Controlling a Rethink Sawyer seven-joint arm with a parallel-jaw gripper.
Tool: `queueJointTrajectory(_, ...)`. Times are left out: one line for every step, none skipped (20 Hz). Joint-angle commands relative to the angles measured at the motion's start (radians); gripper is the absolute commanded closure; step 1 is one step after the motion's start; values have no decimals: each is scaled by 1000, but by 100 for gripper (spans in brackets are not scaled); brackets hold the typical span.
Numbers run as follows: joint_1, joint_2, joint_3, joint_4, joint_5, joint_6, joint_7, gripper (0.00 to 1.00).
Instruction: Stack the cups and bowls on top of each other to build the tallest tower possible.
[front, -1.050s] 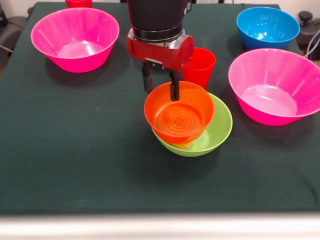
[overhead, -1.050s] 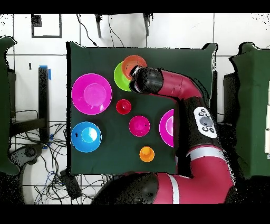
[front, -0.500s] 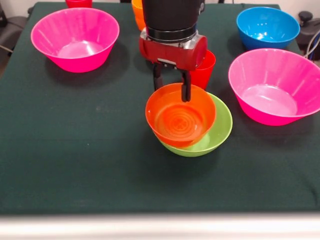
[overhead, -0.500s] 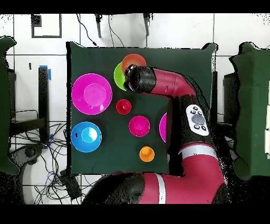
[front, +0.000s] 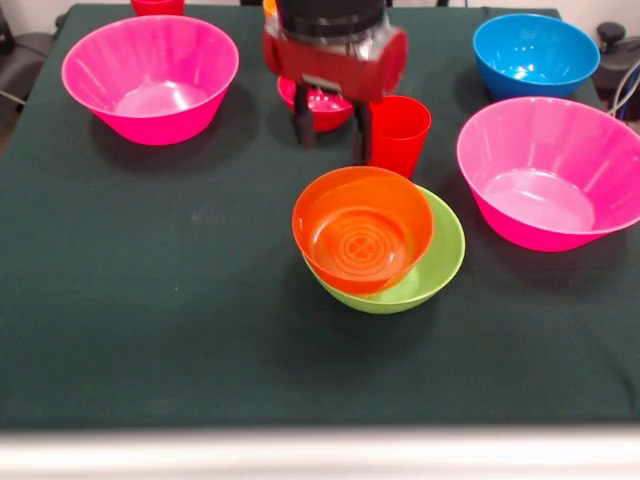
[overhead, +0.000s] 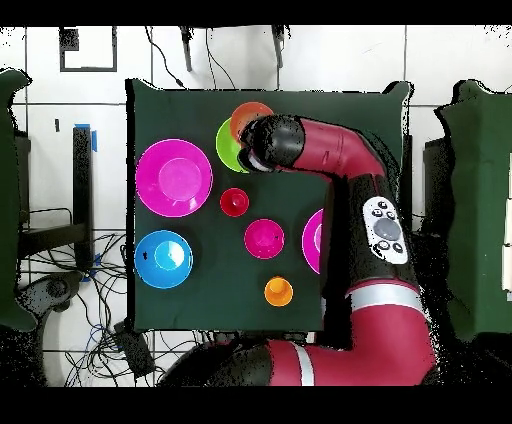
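The orange bowl (front: 362, 228) sits tilted inside the lime-green bowl (front: 438, 255), and the two form the tower at the table's middle. My gripper (front: 331, 132) hangs above and behind the orange bowl. It is open, holds nothing and is clear of the rim. A red cup (front: 400, 135) stands just behind the tower, next to the right finger. The small crimson bowl (front: 318, 104) shows behind the gripper. In the overhead view the arm's wrist (overhead: 270, 143) covers part of the green bowl (overhead: 227, 146) and the orange bowl (overhead: 247, 111).
Two large pink bowls (front: 150, 75) (front: 550, 172) flank the tower, with a blue bowl (front: 535, 52) far right. An orange cup (overhead: 278, 291) stands near the robot's side. Another red cup (front: 157, 5) peeks in at the top edge.
The gripper let go of the orange bowl's rim and rose up and back. The bowl settled into the green bowl.
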Motion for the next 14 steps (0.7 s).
queueJointTrajectory(-33,-85,1,-168,-19,344,-81,0)
queueJointTrajectory(-39,-83,5,-188,-22,370,-83,0)
queueJointTrajectory(-45,-84,8,-199,-21,387,-78,0)
queueJointTrajectory(-50,-85,12,-207,-23,397,-79,0)
queueJointTrajectory(-56,-85,15,-215,-25,407,-81,0)
queueJointTrajectory(-62,-89,18,-215,-27,402,-83,0)
queueJointTrajectory(-68,-96,23,-213,-25,399,-84,0)
queueJointTrajectory(-74,-95,29,-223,-22,405,-84,0)
queueJointTrajectory(-79,-84,38,-251,-22,410,-87,0)
queueJointTrajectory(-82,-76,42,-279,-25,424,-88,0)
queueJointTrajectory(-84,-68,45,-308,-28,438,-89,0)
queueJointTrajectory(-87,-66,42,-329,-29,450,-79,0)
queueJointTrajectory(-88,-58,35,-355,-40,465,-75,0)
queueJointTrajectory(-92,-58,29,-361,-48,447,-74,0)
